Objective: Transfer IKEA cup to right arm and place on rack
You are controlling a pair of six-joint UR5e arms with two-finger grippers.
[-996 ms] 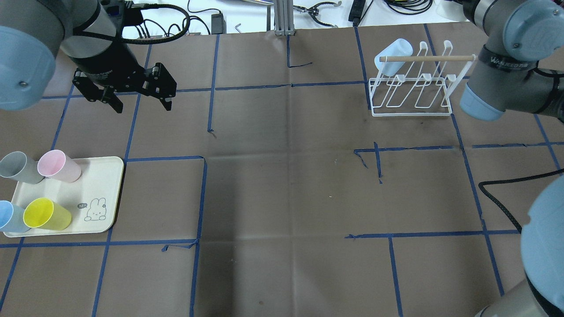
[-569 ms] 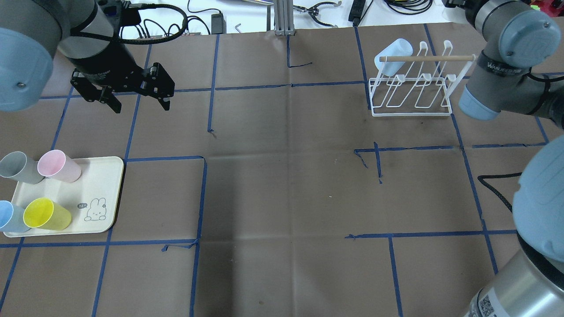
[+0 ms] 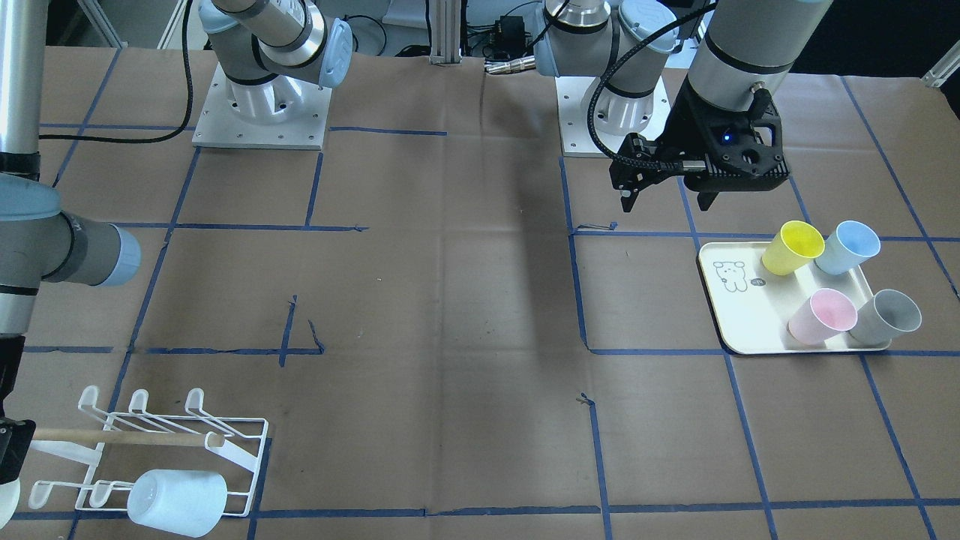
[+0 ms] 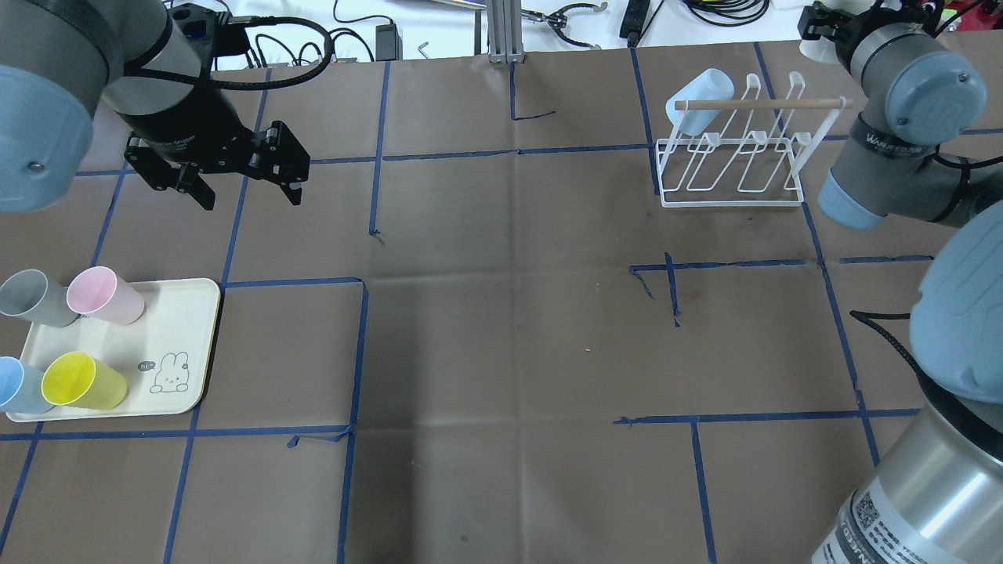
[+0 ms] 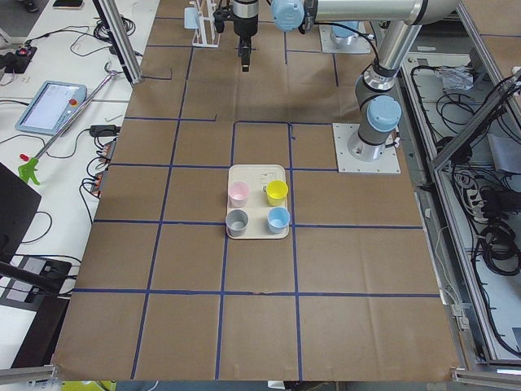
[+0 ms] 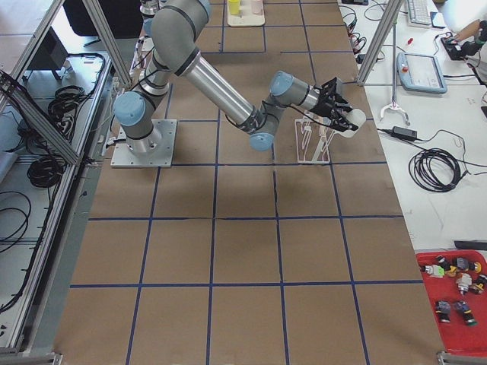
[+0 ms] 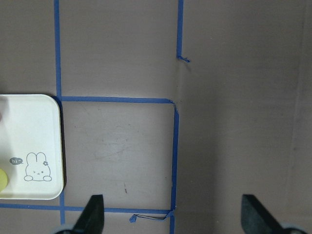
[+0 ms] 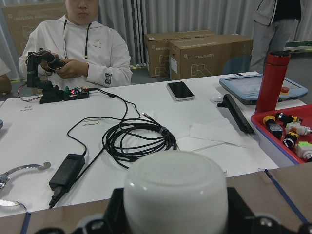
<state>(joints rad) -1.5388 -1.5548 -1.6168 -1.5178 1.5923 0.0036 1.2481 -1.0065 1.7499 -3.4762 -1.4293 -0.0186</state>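
My right gripper (image 6: 342, 112) is shut on a white cup (image 8: 175, 195), whose base faces the right wrist camera. It hovers just past the far right end of the white wire rack (image 4: 729, 168) with the wooden dowel handle (image 4: 764, 103). A pale blue cup (image 4: 700, 100) hangs upside down on the rack's left prong and also shows in the front view (image 3: 176, 501). My left gripper (image 4: 251, 196) is open and empty, above bare table beyond the cream tray (image 4: 176, 313).
The rabbit-drawing tray holds a pink cup (image 4: 102, 294), grey cup (image 4: 31, 298), blue cup (image 4: 16, 385) and yellow cup (image 4: 82, 381). Cables, tools and operators are past the table's far edge. My right arm's wrist (image 4: 854, 196) hangs beside the rack's right end.
My left gripper has shifted slightly nearer the tray, still open. My right arm has swung, bringing its wrist and gripper into view past the rack's far right corner.
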